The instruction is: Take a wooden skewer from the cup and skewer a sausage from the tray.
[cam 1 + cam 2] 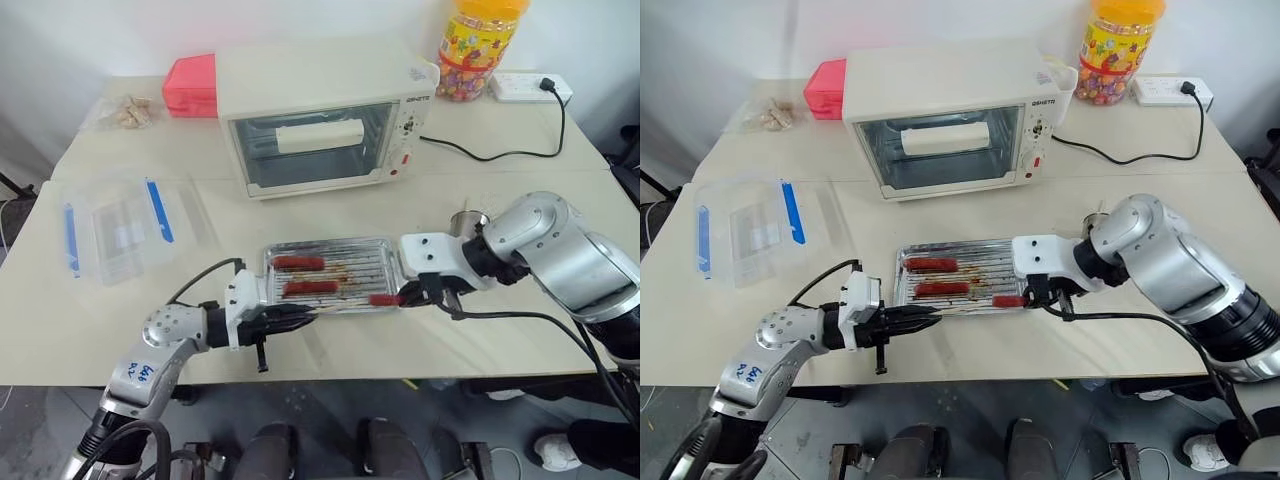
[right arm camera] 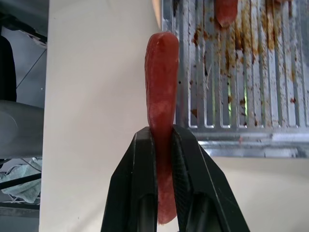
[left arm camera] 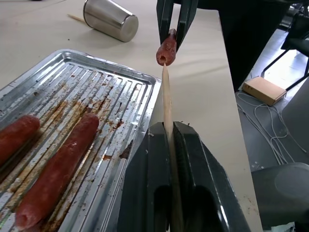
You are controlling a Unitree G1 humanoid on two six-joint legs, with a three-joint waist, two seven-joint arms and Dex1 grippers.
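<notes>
Left gripper (image 3: 169, 145) jaws clamp the wooden skewer (image 3: 167, 104). Its tip meets the sausage (image 2: 161, 96) pinched in right gripper (image 2: 163, 145) jaws, at the tray's (image 1: 385, 262) near-right corner.

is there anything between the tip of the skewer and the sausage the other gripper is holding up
Nothing visible. The left gripper holds the wooden skewer with its tip pointing straight at the end of the sausage clamped in the right gripper. The tip touches the sausage, beside the tray's edge.
</notes>
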